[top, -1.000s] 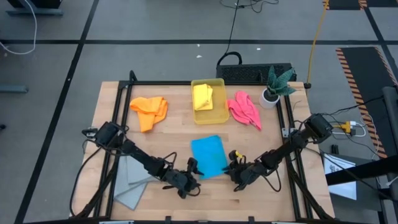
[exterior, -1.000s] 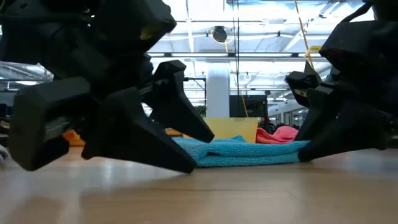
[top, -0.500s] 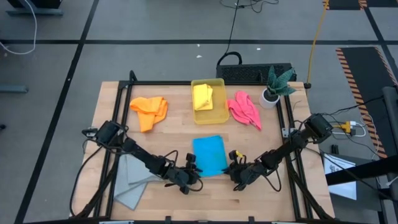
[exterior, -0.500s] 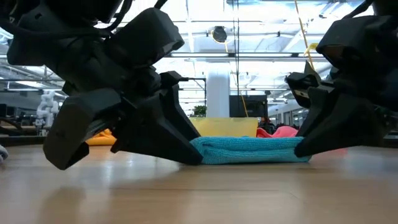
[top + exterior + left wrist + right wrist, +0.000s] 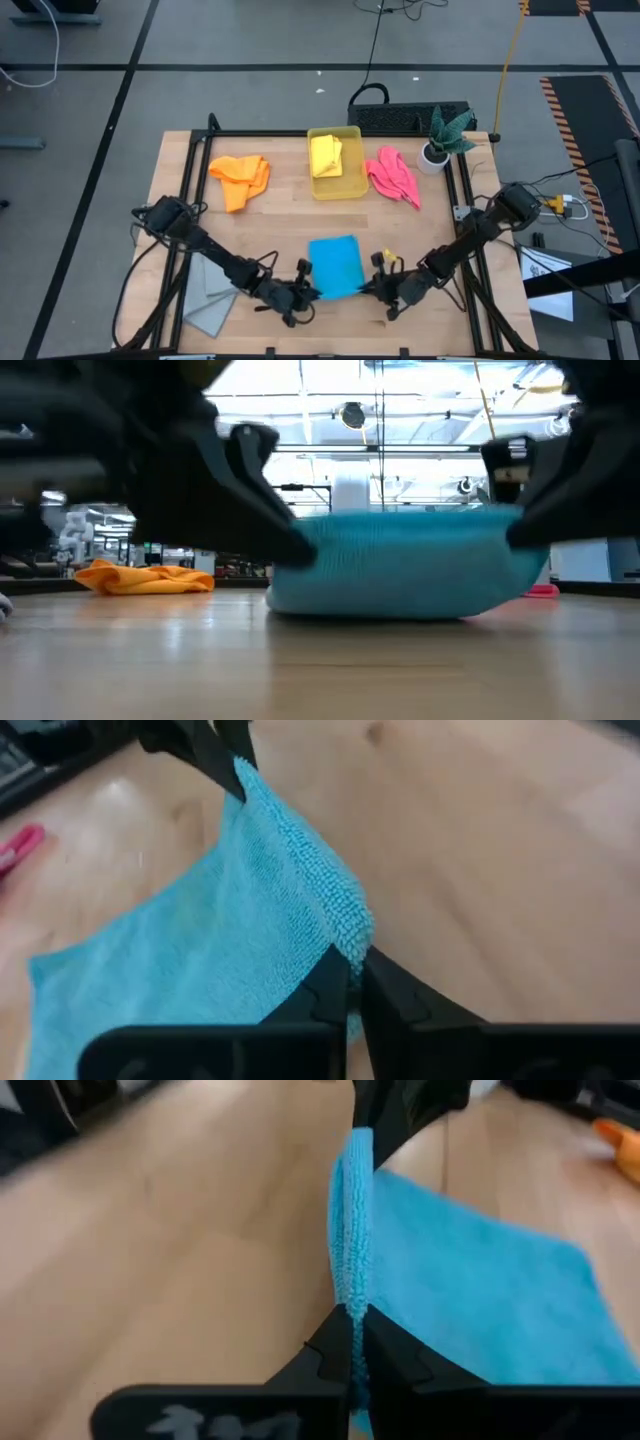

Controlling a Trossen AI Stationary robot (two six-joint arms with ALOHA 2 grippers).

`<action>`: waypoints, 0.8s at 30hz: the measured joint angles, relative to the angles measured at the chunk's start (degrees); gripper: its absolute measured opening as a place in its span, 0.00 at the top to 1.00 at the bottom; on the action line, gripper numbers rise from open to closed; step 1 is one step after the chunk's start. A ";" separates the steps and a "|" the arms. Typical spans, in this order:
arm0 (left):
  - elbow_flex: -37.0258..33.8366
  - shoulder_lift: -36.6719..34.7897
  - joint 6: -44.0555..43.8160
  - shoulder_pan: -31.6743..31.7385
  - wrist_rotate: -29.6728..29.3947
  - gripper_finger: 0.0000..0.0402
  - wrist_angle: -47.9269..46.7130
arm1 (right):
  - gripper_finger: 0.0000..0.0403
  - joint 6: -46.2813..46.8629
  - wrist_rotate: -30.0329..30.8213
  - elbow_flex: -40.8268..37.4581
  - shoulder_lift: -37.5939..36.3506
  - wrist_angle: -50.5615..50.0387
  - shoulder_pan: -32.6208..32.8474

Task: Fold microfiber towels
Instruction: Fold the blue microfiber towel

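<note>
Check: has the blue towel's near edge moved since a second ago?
Yes. In the low view the blue towel edge, earlier flat on the table, is now lifted off the wood, pinched by the left gripper and right gripper.

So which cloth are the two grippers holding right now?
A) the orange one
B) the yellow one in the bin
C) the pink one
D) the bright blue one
D: the left gripper and the right gripper are each shut on a near corner of the bright blue towel, lifting its near edge off the table, while the other towels lie untouched.
</note>
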 joint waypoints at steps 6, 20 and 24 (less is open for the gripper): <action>0.00 -2.02 0.65 -2.64 0.11 0.91 0.20 | 0.99 0.39 0.02 2.49 -2.27 -0.25 1.02; 0.00 -2.07 -3.31 -3.84 3.86 0.87 -0.07 | 1.00 6.41 -13.63 8.64 -2.25 -11.46 1.01; -0.04 -1.98 -5.40 -3.31 4.09 0.78 0.08 | 1.00 7.59 -14.13 8.62 -2.25 -12.14 0.70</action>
